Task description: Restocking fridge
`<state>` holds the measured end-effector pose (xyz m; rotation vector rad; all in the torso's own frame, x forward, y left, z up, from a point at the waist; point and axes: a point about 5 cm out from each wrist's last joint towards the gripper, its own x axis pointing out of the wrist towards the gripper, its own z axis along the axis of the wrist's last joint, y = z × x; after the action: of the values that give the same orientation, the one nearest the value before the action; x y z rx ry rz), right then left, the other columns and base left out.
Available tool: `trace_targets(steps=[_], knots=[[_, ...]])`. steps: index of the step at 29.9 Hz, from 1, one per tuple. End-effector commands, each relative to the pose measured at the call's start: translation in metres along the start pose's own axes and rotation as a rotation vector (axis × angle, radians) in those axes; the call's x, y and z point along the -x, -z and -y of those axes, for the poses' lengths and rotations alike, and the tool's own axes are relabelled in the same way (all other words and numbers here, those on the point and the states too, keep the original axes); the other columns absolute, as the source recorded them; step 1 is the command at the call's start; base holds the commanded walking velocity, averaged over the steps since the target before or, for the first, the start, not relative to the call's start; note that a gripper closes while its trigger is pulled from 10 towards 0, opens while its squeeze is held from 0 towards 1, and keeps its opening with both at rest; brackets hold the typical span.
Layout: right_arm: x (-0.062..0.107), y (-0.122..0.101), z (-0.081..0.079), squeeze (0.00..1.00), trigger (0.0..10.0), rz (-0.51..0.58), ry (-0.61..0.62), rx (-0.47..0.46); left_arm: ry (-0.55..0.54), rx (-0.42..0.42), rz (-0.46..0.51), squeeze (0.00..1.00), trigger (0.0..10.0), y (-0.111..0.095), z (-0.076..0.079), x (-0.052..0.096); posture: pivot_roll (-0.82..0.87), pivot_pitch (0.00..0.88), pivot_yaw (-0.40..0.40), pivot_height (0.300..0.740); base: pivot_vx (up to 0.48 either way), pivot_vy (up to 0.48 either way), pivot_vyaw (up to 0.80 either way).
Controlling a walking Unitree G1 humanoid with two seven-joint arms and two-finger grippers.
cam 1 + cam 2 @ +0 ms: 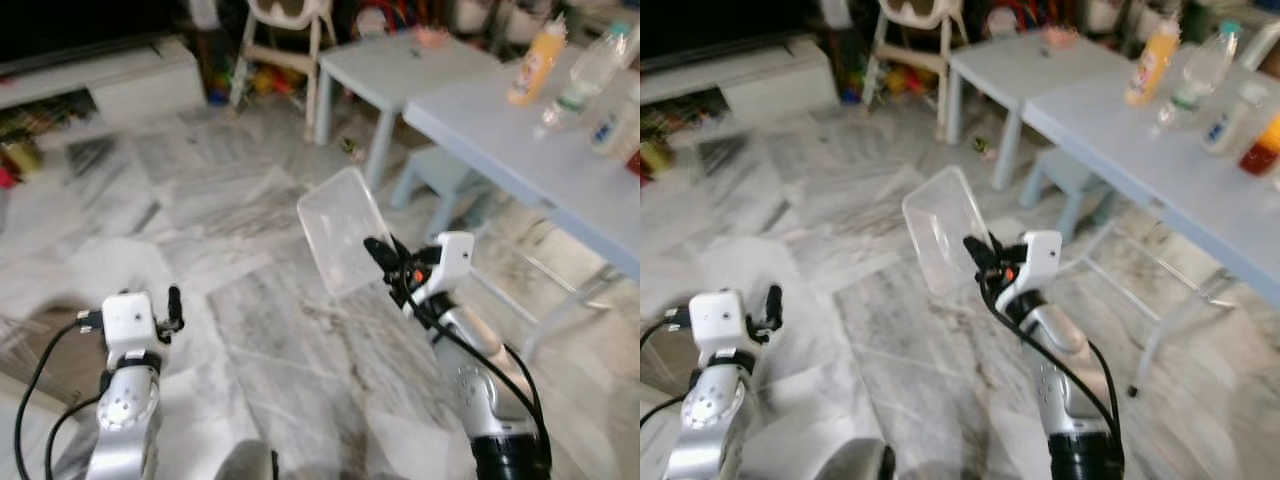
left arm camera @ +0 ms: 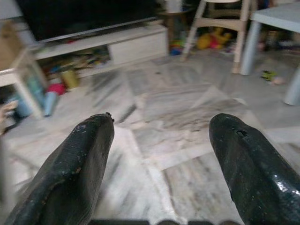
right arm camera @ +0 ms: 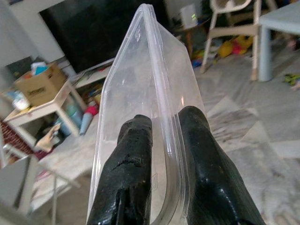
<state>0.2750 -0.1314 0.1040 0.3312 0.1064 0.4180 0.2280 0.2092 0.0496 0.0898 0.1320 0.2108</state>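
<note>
A clear plastic container [image 1: 343, 230] is held up over the marble floor, tilted, with my right gripper [image 1: 385, 258] shut on its rim. In the right wrist view the container [image 3: 145, 93] stands edge-on, pinched between the two black fingers [image 3: 129, 159]. My left gripper [image 1: 172, 305] is low at the left, above the floor, with nothing in it. Its two fingers [image 2: 84, 154] stand wide apart in the left wrist view, so it is open.
A pale blue table [image 1: 520, 150] at the right carries an orange bottle [image 1: 533, 62] and a clear bottle [image 1: 585, 75]. A smaller table [image 1: 400, 60] and a high chair [image 1: 285, 40] stand behind. A white TV bench [image 1: 110, 80] runs along the back left.
</note>
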Motion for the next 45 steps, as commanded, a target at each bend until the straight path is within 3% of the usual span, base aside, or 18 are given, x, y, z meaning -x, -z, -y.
trace_targets(steps=[1, 8, 15, 23, 37, 45], knots=[[0.002, 0.000, 0.004, 0.00, 10.0, 0.005, 0.010, 0.005, 0.023, 0.013, 0.003, 0.00, 10.0, -0.001, 0.000, 0.002, 0.11, 0.000, -0.012, 0.740, 0.000, 0.000, 0.77], [0.007, 0.001, 0.018, 0.00, 10.0, 0.002, 0.048, 0.022, 0.117, 0.084, 0.005, 0.00, 10.0, 0.001, 0.004, 0.021, 0.13, 0.000, -0.024, 0.740, 0.000, 0.000, 0.77], [0.004, 0.003, 0.026, 0.00, 10.0, 0.002, 0.083, 0.008, 0.183, 0.057, -0.035, 0.00, 10.0, 0.010, 0.010, 0.037, 0.13, 0.000, -0.012, 0.740, 0.000, 0.000, 0.76], [0.003, 0.006, 0.021, 0.00, 10.0, 0.002, 0.064, 0.009, 0.183, 0.082, -0.015, 0.00, 10.0, 0.003, 0.012, 0.025, 0.12, 0.000, -0.003, 0.740, 0.000, 0.000, 0.76], [0.011, 0.005, 0.031, 0.00, 10.0, 0.027, 0.119, 0.030, 0.236, 0.044, -0.003, 0.00, 10.0, -0.002, 0.015, 0.010, 0.08, 0.000, 0.026, 0.740, 0.000, 0.000, 0.76], [0.022, -0.007, 0.039, 0.00, 10.0, 0.058, 0.180, 0.191, 0.258, 0.008, -0.013, 0.00, 10.0, 0.003, 0.013, 0.009, 0.05, 0.000, 0.030, 0.740, 0.000, 0.000, 0.76]])
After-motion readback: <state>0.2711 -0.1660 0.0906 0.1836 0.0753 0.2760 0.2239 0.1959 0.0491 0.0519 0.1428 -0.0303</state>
